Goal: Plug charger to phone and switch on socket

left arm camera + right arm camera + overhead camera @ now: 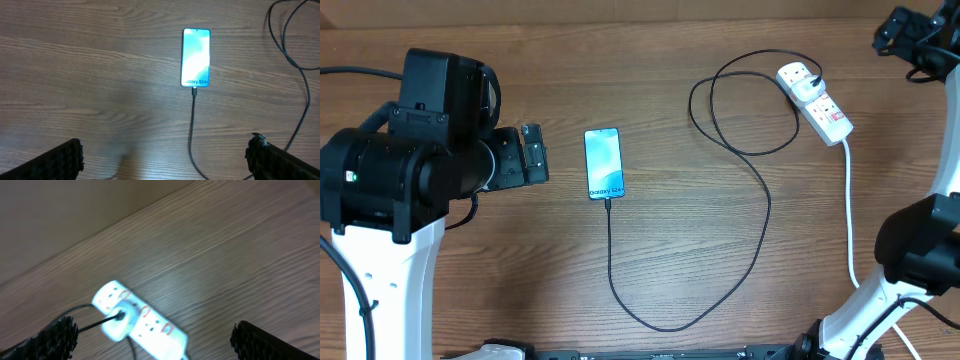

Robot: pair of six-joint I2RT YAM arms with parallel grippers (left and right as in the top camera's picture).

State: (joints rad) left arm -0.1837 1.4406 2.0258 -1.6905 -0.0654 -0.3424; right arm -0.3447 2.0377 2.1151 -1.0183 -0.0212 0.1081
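The phone (603,163) lies flat at table centre, its screen lit blue-cyan (196,57). The charger's black cable (760,200) runs from the phone's near end (194,90) in a long loop to a plug seated in the white socket (815,102) at the back right. My left gripper (535,153) hovers left of the phone, open and holding nothing (165,150). In the right wrist view, the right gripper (155,332) hangs open above the socket (150,327), whose red marks show beside the plug (119,320).
The socket's thick white cord (848,200) runs down the right side toward the right arm's base (920,250). The cable loops (740,100) just left of the socket. The table's far edge shows in the right wrist view.
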